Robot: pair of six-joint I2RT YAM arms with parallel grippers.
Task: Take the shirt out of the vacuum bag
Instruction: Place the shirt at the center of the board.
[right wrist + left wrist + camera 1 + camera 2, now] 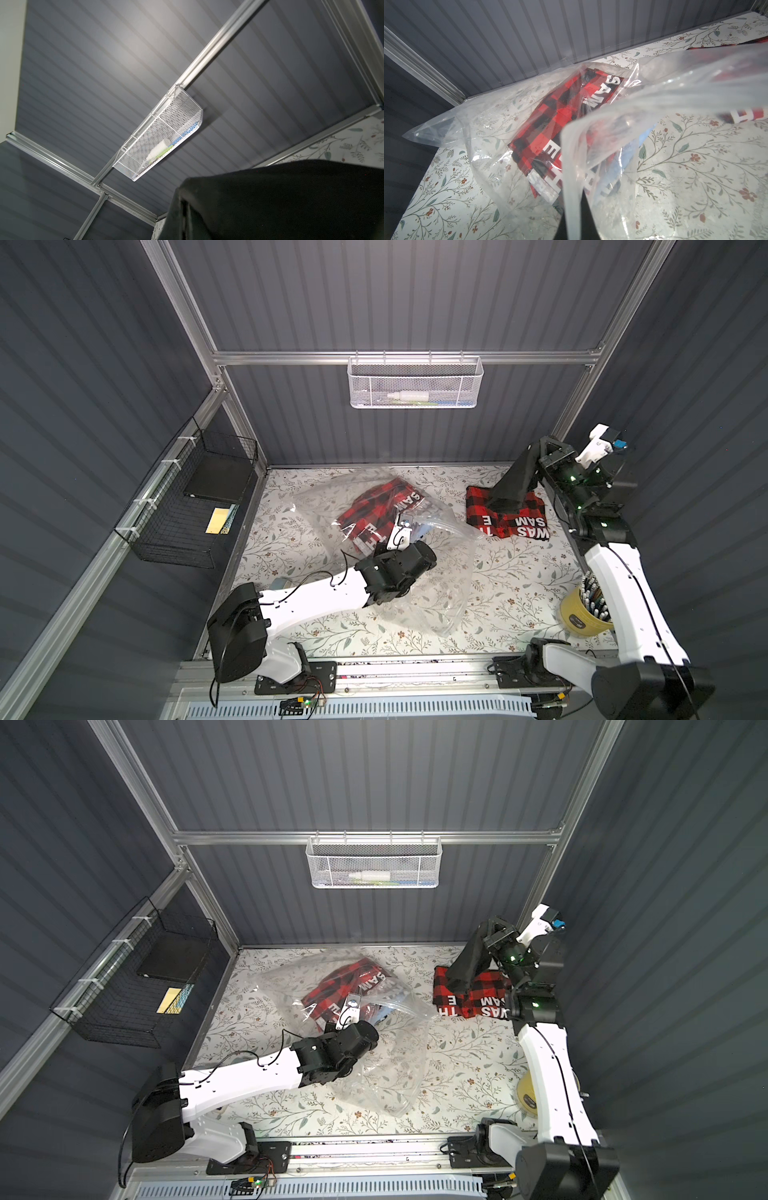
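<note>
While low over vacuum bag (436,593), L pincer (573,216) tight on its edge; R pincer (542,450) raised, tight on shirt (482,506).

Red-black plaid shirt (480,508), clear vacuum bag (436,597), floral table (519,585)

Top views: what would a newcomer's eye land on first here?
The large crinkly see-through vacuum bag mid-table, with a red-and-black plaid shirt inside and its edge pinched by the left gripper. At the far right, the raised right gripper holds a black cloth hanging down to a second plaid shirt outside the bag.
</note>
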